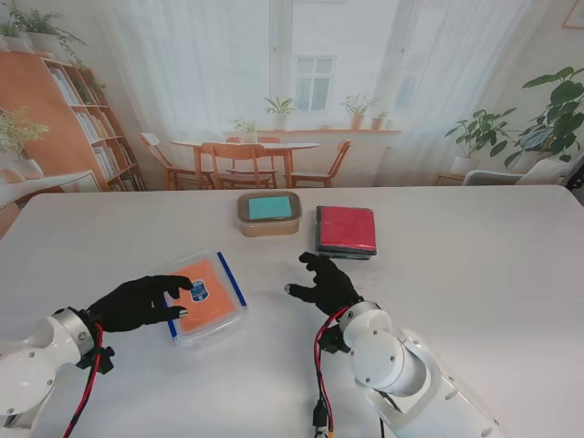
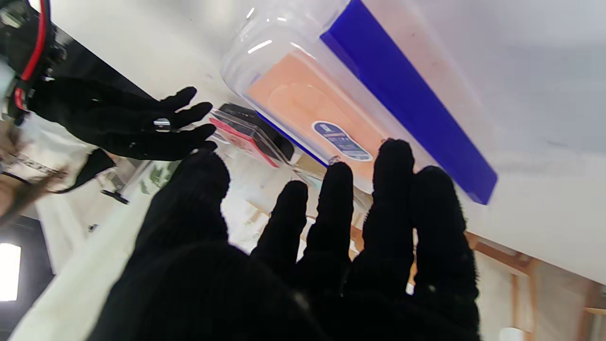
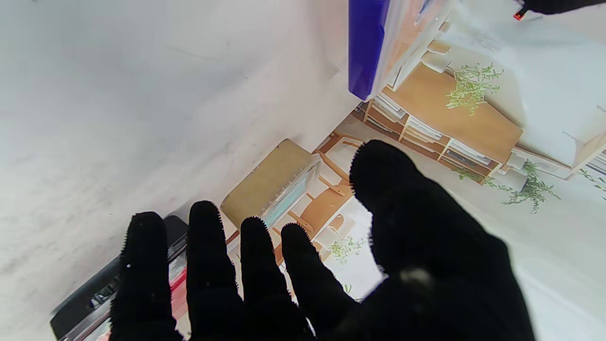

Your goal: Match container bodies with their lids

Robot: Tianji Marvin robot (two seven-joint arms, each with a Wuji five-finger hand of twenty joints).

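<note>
A clear container with an orange lid and blue side clips (image 1: 206,298) lies on the table near my left side. My left hand (image 1: 146,303) hovers at its left edge, fingers apart and reaching over the lid (image 2: 326,123), holding nothing. My right hand (image 1: 321,283) hovers open to the right of that container, fingers spread. Farther from me stand a tan container with a teal lid (image 1: 269,213) and a black container with a red lid (image 1: 346,231). The right wrist view shows the tan container (image 3: 272,182) and the edge of the red-lidded one (image 3: 94,289) beyond the fingers.
The white table (image 1: 474,292) stretches wide on the right and in front of me. Red cables (image 1: 321,365) run along both forearms. The backdrop behind the table shows a room with chairs and plants.
</note>
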